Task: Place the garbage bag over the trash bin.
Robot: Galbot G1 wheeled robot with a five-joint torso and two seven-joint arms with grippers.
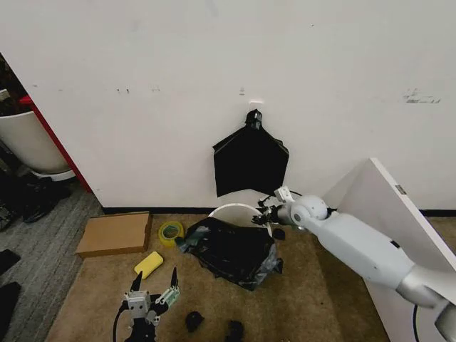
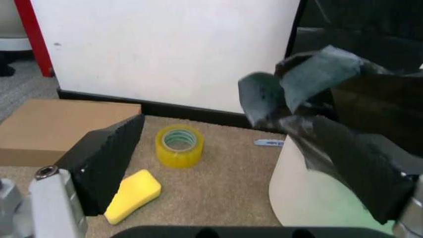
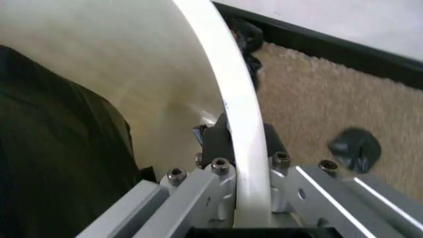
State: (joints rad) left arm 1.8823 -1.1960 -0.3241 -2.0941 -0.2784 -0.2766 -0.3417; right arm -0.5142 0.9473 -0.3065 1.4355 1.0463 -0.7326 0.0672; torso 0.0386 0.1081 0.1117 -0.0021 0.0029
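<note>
- From my station, the trash bin stood on the tan carpet close to the white wall, directly below a flat bunch of black bags hanging there.
- The garbage bag lay crumpled over the near side of the bin and spilled down its front, while the far arc of the white rim stayed bare.
- I had the right gripper at the bin's rim on the right side. In the right wrist view its fingers were closed narrowly on the rim, one pad inside the wall and one outside.
- The left gripper hovered high over the carpet in front of the bin, apart from it, and its two dark fingers were spread wide with nothing between them.
- A yellow sponge lay just ahead of the left gripper, with a roll of yellow tape and a flat cardboard box beyond it.
</note>
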